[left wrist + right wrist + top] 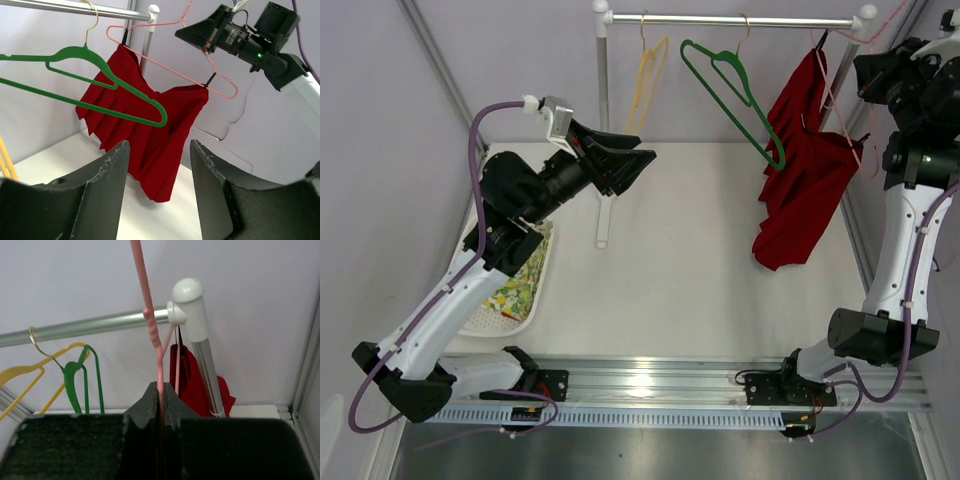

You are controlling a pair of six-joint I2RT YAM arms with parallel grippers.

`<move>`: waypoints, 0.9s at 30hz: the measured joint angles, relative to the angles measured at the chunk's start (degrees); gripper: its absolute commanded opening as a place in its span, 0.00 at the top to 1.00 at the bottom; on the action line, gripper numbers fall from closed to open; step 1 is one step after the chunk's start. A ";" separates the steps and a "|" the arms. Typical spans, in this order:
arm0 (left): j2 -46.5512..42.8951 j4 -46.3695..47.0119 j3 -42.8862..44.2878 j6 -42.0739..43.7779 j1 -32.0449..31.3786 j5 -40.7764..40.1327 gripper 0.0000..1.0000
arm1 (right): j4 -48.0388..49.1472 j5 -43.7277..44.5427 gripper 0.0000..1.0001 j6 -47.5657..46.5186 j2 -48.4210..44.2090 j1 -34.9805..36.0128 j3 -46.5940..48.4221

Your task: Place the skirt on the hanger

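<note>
Since the right claw (161,395) is pinched shut on the thin neck of the pale pink hanger (152,322), the whole load hangs from one slim wire. The red skirt (150,125) hangs from two clips on that hanger, tilted, above the worktop (670,270) and just beside the rail's (90,326) white end post (192,305). The left claw (158,150) is half open and empty, well apart. Likely trouble: the wire swivelling or slipping in the pinch, the hook missing the rail's short end, or the lopsided skirt snagging the green hanger (82,51) and tearing off a clip.
</note>
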 measured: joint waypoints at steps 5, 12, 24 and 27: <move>-0.15 -1.38 0.00 0.70 0.00 -0.09 0.43 | -1.60 1.36 1.00 -2.19 4.09 4.11 4.26; -0.48 -3.08 0.00 1.55 0.00 -0.20 0.43 | -2.97 6.38 1.00 -5.18 7.32 8.74 4.35; -2.12 -5.38 0.00 2.47 0.00 -0.66 0.43 | -1.95 11.39 1.00 -6.54 8.15 9.49 0.48; -2.32 -5.79 0.00 2.62 0.00 -0.85 0.43 | -1.55 11.58 1.00 -6.54 8.15 9.49 -2.67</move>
